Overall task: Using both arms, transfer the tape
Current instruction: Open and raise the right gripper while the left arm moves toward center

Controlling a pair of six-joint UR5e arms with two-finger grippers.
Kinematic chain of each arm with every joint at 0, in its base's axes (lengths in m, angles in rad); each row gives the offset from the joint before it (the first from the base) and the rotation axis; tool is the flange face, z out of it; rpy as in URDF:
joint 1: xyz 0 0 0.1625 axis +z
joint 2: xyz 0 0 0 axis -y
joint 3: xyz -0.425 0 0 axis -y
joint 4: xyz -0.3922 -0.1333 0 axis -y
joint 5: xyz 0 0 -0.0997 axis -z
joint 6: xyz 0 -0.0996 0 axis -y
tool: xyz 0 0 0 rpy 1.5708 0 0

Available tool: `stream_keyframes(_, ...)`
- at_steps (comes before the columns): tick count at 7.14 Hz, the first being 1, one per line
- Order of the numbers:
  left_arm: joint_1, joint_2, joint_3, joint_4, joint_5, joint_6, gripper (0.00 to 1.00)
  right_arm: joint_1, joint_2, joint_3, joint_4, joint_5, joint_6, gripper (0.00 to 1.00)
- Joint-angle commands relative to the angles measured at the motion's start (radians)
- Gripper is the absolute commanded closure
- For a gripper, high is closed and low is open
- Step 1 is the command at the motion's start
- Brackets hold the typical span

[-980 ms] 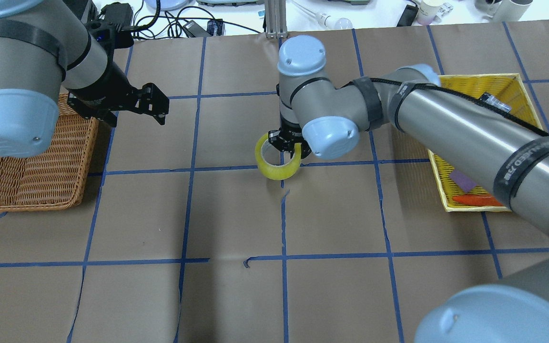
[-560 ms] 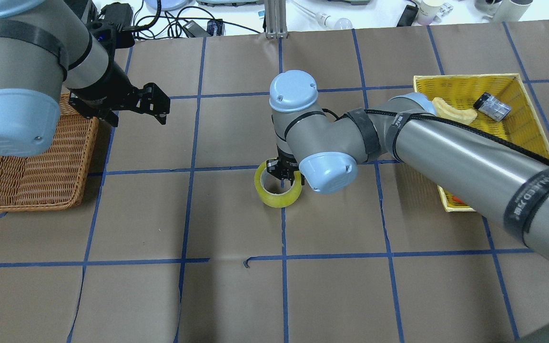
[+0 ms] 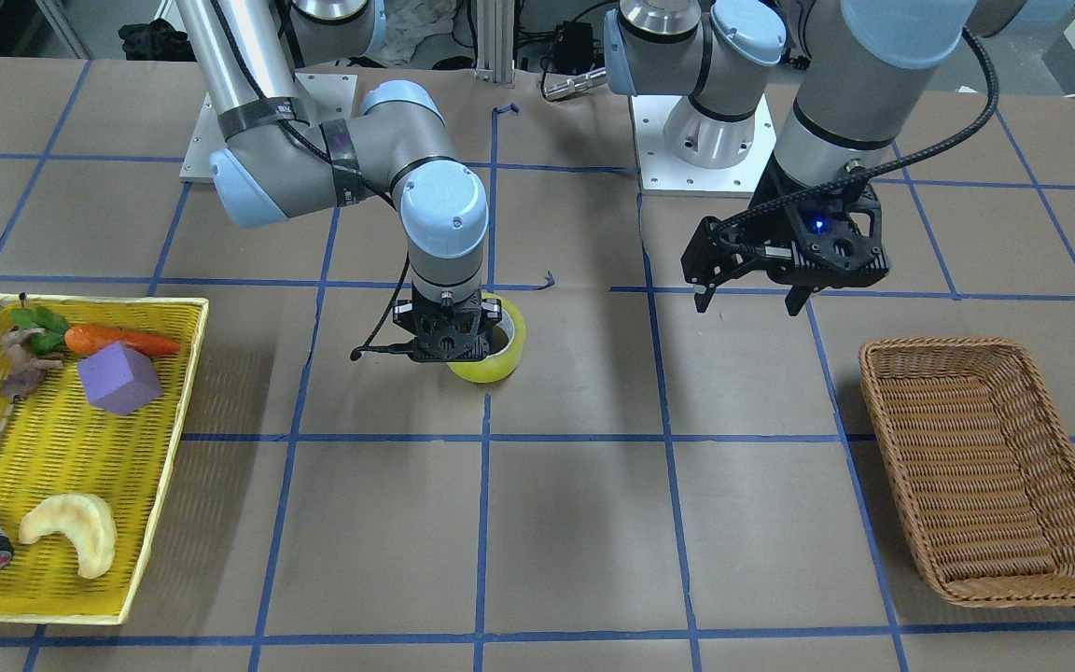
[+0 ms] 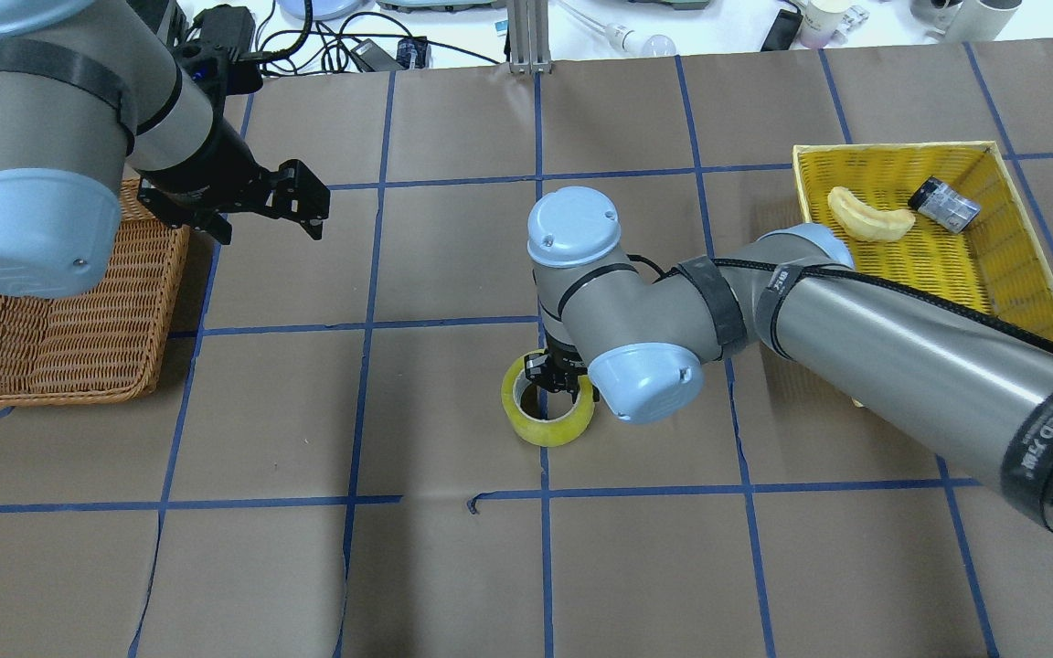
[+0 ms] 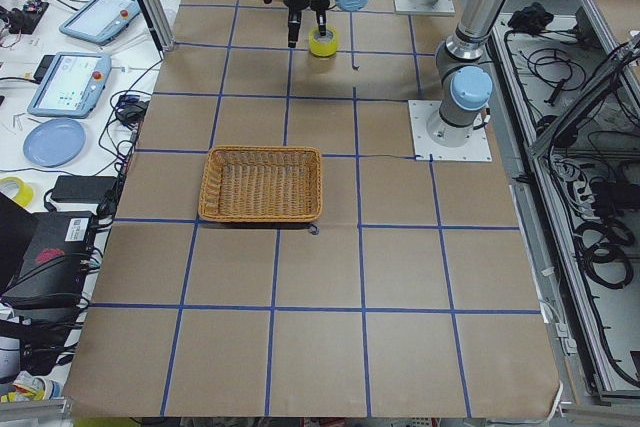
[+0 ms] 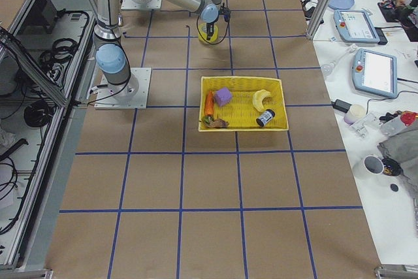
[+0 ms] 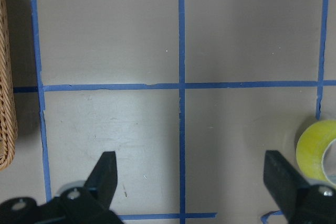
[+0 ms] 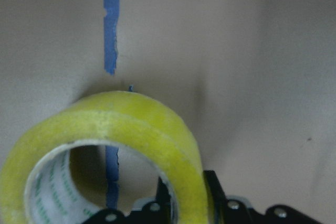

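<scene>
Glossy translucent yellow tape (image 4: 547,431), a fat ring with a pale whitish core, down low at the matte brown paper table (image 4: 435,567) beside a blue grid line (image 4: 545,475); touching or not, hard to say. Pinched by its wall in the right gripper (image 4: 561,382), one black finger inside the ring, one outside. Left gripper (image 3: 747,299) up near the woven wicker basket (image 3: 985,467), fingers spread wide, nothing between them. Green print inside the core, too blurred to read.
</scene>
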Motion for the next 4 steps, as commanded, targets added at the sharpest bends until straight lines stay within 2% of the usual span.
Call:
stream_keyframes(1, 0.001, -0.010, 0.000, -0.008, 0.001, 0.001, 0.00, -0.001, -0.007, -0.013, -0.049, 0.002, -0.007, 0.00)
stream_keyframes(2, 0.001, -0.027, 0.000, -0.002, 0.000, 0.000, 0.00, -0.010, -0.016, -0.060, -0.039, -0.001, -0.007, 0.00)
stream_keyframes(4, -0.009, -0.053, -0.002, -0.001, -0.005, -0.038, 0.00, -0.056, -0.103, -0.131, 0.033, -0.006, -0.007, 0.00)
